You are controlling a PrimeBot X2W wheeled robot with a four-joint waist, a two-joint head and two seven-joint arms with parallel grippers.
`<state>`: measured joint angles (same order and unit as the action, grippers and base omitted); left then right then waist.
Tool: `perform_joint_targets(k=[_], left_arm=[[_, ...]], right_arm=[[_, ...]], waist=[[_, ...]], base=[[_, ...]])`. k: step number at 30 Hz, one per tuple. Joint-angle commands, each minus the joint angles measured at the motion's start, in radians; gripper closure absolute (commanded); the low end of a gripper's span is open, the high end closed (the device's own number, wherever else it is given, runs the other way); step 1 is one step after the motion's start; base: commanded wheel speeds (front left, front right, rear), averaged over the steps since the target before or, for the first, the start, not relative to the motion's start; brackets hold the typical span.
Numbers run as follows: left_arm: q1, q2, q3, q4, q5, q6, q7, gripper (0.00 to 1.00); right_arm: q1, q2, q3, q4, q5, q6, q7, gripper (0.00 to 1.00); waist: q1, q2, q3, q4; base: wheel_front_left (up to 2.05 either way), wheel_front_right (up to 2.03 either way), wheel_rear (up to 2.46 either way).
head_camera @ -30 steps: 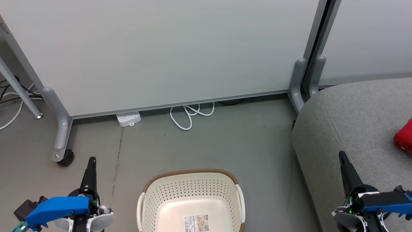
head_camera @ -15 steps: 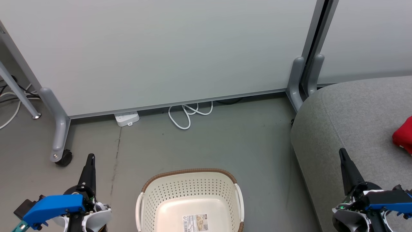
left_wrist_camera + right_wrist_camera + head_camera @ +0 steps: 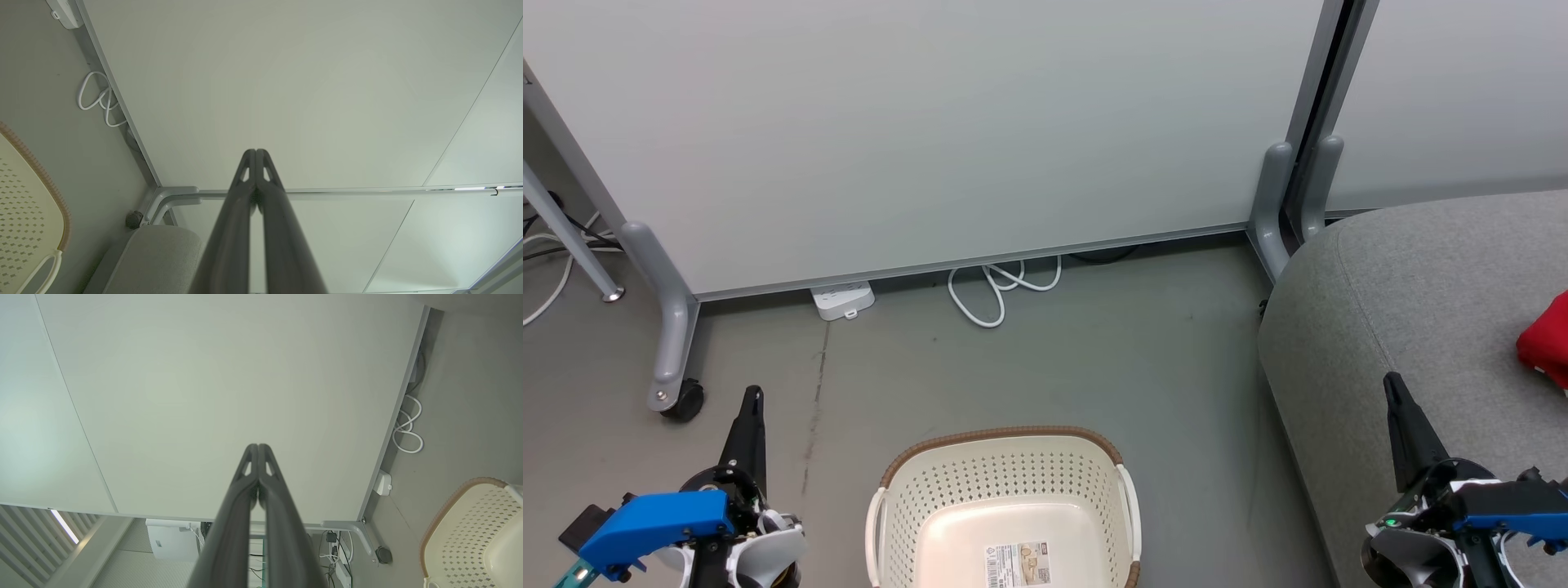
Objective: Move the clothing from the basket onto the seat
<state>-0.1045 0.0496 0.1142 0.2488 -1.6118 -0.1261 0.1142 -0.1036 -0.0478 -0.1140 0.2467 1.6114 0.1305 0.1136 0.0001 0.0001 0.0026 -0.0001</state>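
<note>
The cream perforated basket (image 3: 931, 498) with a brown rim stands on the floor at the bottom centre of the head view, and nothing but a paper label (image 3: 1017, 565) lies in it. Red clothing (image 3: 1547, 339) lies on the grey seat (image 3: 1413, 286) at the right edge, cut off by the frame. My left gripper (image 3: 754, 396) is shut and holds nothing, left of the basket. My right gripper (image 3: 1391, 382) is shut and bare too, over the seat's near edge. The basket (image 3: 24, 212) and the seat (image 3: 163, 253) also appear in the left wrist view, and the basket (image 3: 466, 535) in the right wrist view.
A white partition panel (image 3: 931, 122) on grey legs with a castor (image 3: 682, 400) stands behind the basket. A white power strip (image 3: 843, 299) and a looped white cable (image 3: 1001, 290) lie on the grey floor at its foot. A metal table leg (image 3: 572, 237) stands at far left.
The whole head view has shifted slightly, so the camera has moved. Both grippers stay shut, and the basket and the clothing lie where they were.
</note>
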Motion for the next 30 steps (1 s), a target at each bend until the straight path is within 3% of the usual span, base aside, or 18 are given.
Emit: perform_joint_targets(k=[1, 30], left_arm=[[-0.011, 0.001, 0.002, -0.005, -0.002, -0.009, 0.004, 1.0], [-0.011, 0.001, 0.002, -0.005, -0.002, -0.009, 0.004, 1.0]], right_arm=[[-0.012, -0.004, -0.002, -0.002, 0.002, 0.0, 0.005, 1.0], [-0.012, -0.004, -0.001, -0.002, 0.003, 0.0, 0.005, 1.0]], waist=[[-0.0001, -0.0001, 0.0, 0.0], [-0.0001, -0.0001, 0.0, 0.0]], base=[[0.0, 0.0, 0.0], [0.0, 0.0, 0.0]])
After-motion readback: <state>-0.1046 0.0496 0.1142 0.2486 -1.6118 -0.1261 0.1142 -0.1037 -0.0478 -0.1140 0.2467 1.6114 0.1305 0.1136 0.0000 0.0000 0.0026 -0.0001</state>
